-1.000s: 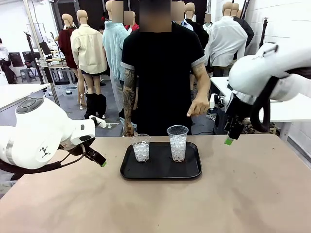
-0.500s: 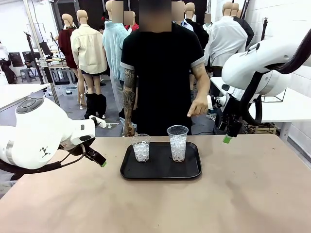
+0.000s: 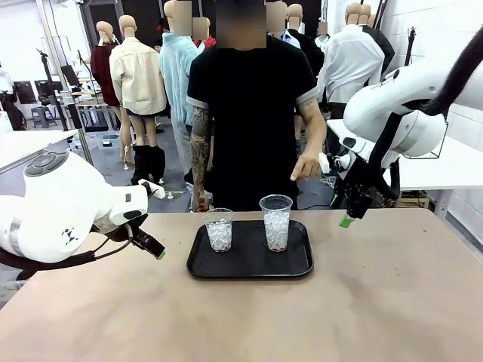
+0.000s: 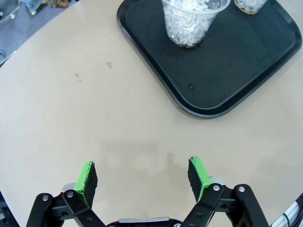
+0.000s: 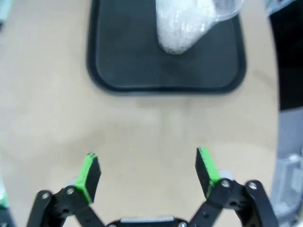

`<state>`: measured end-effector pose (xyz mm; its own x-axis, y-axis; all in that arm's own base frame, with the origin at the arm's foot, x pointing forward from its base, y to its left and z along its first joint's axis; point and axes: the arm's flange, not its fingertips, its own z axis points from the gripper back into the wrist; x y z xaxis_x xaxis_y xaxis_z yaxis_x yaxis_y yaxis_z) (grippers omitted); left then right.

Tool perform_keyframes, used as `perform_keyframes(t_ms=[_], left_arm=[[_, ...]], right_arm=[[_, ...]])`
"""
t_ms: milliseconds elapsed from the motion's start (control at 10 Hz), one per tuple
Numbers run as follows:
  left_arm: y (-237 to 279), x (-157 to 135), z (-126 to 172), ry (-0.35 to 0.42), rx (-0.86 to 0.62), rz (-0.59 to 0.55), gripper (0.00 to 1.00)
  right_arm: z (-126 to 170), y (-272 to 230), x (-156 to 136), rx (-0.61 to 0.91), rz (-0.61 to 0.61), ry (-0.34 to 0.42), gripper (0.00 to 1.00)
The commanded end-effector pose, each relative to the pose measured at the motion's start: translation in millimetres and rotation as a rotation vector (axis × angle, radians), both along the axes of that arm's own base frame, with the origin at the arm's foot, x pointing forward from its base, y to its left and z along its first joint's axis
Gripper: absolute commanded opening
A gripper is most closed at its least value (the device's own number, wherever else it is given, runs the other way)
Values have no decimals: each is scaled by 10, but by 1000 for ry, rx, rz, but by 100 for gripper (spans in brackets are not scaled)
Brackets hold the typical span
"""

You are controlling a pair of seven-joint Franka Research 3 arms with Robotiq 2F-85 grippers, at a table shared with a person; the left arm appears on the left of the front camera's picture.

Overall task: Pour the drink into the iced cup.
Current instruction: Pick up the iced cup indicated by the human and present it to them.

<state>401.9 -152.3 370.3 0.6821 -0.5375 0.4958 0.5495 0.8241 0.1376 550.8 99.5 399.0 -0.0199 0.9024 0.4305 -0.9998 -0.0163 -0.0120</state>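
left arm: white, comes in low from the left edge, over the near-left part of the tan tabletop [image 3: 377, 302]
left gripper [image 3: 158, 253]: above the table, left of the tray and apart from it; in its wrist view [image 4: 142, 172] the green pads are spread wide with bare tabletop between them
table marks [image 4: 109, 65]: a few small brown specks on the tabletop between the left gripper and the tray
flat black rectangular tray [image 3: 249, 260]: centre of the table toward the far edge, carries both cups; left wrist view shows a small droplet [image 4: 190, 87] on its bare floor [image 4: 236, 66]
shorter clear plastic cup [image 3: 219, 230]: upright on the tray's left half, filled with white ice; it is the nearer cup for the left gripper [image 4: 191, 21] and stands between that gripper and the taller one
taller clear plastic cup [image 3: 276, 222]: upright on the tray's right half, ice nearly to the rim, beside the shorter cup but not touching
person [image 3: 253, 113]: black T-shirt, stands behind the far edge directly behind the tray
person's hand [image 3: 308, 167]: points down toward the tray from behind the table edge, above and right of the taller cup, between it and the right arm
right gripper [image 3: 345, 221]: points down above the far-right table area, right of the tray; in its wrist view [image 5: 147, 168] fingers set wide apart, holding nothing
right wrist view: blurred; tray [image 5: 128, 47] ahead with one iced cup [image 5: 184, 23] on it, bare tabletop in between
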Motion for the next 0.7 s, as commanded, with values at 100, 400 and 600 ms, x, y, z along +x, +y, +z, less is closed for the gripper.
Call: perform_keyframes(t_ms=[100, 400, 600], left_arm=[[15, 5, 8, -1, -2, 3, 100], [15, 5, 8, -1, -2, 3, 100], [15, 5, 8, -1, -2, 3, 100]], right_arm=[[-472, 88, 479, 190, 95, 59, 100], [-806, 302, 723, 341, 20, 64, 100], [-928, 347, 862, 381, -22, 110, 100]])
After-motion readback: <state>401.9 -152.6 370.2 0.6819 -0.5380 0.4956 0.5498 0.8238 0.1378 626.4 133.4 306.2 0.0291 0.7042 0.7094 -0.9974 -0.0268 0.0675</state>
